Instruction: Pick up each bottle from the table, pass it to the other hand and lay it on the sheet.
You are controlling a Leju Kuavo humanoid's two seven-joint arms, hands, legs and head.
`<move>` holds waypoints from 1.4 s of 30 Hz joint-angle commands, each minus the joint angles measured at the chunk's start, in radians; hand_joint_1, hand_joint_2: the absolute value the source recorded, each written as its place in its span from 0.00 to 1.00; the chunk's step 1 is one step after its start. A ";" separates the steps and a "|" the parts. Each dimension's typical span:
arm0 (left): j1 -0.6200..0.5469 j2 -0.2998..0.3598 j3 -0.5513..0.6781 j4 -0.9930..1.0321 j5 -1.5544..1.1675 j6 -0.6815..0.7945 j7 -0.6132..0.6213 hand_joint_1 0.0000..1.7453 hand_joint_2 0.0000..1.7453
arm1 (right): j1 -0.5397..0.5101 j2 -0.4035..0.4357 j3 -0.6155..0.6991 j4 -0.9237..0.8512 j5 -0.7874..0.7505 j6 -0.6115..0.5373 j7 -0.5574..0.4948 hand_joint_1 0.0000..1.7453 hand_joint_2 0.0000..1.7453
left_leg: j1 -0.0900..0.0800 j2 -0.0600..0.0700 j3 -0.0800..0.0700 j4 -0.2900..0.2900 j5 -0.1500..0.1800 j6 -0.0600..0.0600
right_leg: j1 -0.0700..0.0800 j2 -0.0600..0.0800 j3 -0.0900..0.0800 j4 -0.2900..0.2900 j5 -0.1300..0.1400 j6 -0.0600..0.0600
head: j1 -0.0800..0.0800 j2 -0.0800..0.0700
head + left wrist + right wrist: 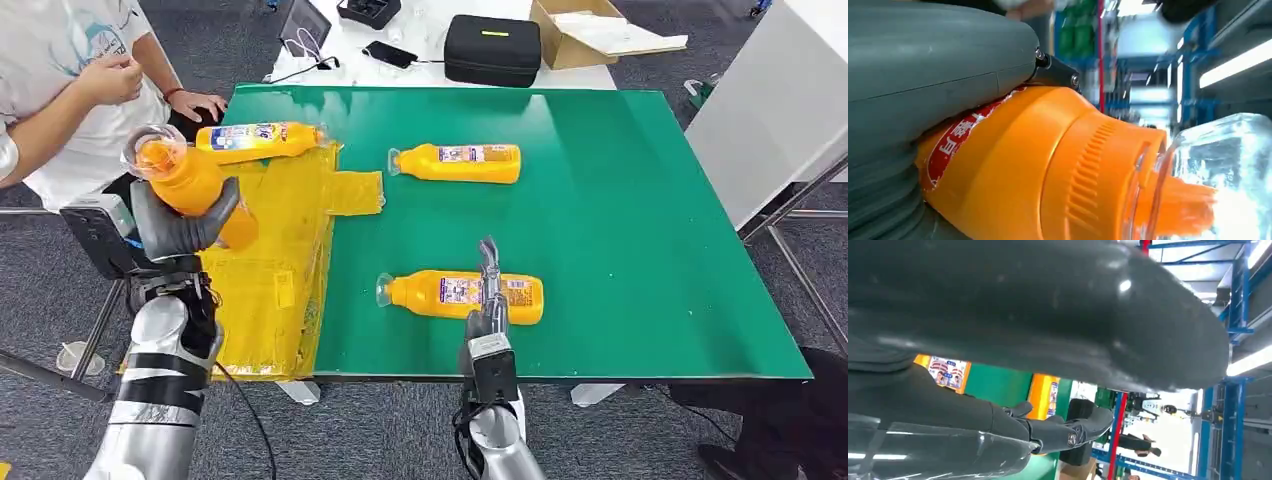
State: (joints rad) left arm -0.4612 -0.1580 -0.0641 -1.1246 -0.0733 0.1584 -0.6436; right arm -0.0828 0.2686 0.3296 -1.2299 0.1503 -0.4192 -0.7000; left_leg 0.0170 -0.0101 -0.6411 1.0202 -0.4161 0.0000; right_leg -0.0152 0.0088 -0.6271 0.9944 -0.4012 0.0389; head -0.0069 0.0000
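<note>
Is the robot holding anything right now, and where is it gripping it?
Yes. Its left hand grips an orange bottle around the body, cap end up. The right hand holds nothing.

My left hand (185,228) is matt grey rubbery plastic around a smooth glossy orange plastic bottle (190,180) with a clear cap. The yellow sheet (275,260), left of centre, looks thin and crinkled; the green table (620,220) is matt.
</note>
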 commanded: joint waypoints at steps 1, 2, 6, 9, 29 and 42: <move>-0.157 0.098 -0.094 0.310 -0.478 0.261 0.026 1.00 1.00 | -0.050 -0.020 0.028 0.040 -0.002 0.027 0.002 0.00 0.00 | 0.001 0.001 0.005 0.000 -0.001 0.001 | 0.002 -0.001 0.005 -0.001 -0.001 -0.002 | 0.000 0.000; -0.157 0.098 -0.094 0.310 -0.478 0.261 0.026 1.00 1.00 | -0.050 -0.020 0.028 0.040 -0.002 0.027 0.002 0.00 0.00 | 0.000 0.000 0.004 -0.001 0.000 0.000 | 0.001 -0.002 0.004 -0.001 -0.001 -0.002 | 0.000 0.000; -0.170 0.115 -0.132 0.348 -0.559 0.279 0.061 1.00 1.00 | -0.049 -0.022 0.030 0.029 -0.007 0.040 0.002 0.00 0.00 | 0.001 0.001 0.004 -0.001 0.000 0.001 | 0.001 -0.001 0.004 -0.001 0.000 -0.002 | 0.000 0.000; -0.240 0.136 -0.217 0.557 -0.819 0.320 0.130 1.00 1.00 | -0.050 -0.026 0.039 -0.003 -0.002 0.059 0.002 0.00 0.00 | 0.000 0.000 0.005 -0.001 -0.001 0.001 | 0.001 -0.002 0.006 -0.001 -0.001 -0.002 | 0.000 0.000; -0.262 0.205 -0.318 0.833 -1.010 -0.076 0.207 1.00 1.00 | -0.062 -0.002 0.044 0.047 -0.029 0.148 0.002 0.00 0.00 | 0.001 0.003 0.003 0.000 -0.001 0.001 | 0.001 0.002 0.002 -0.001 0.000 -0.001 | 0.000 0.000; -0.228 0.202 -0.320 0.838 -1.014 -0.097 0.235 1.00 1.00 | -0.068 0.004 0.043 0.079 -0.031 0.163 0.002 0.00 0.00 | 0.000 0.003 0.006 -0.001 -0.001 0.001 | 0.001 0.002 0.006 -0.001 -0.001 -0.002 | 0.000 0.000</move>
State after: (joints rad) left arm -0.6835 0.0362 -0.3509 -0.3593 -1.0887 0.0790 -0.4158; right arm -0.1078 0.2808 0.3651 -1.2345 0.1247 -0.2617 -0.7000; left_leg 0.0169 -0.0101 -0.6415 1.0201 -0.4156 0.0002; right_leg -0.0154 0.0088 -0.6272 0.9948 -0.4009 0.0387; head -0.0069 0.0004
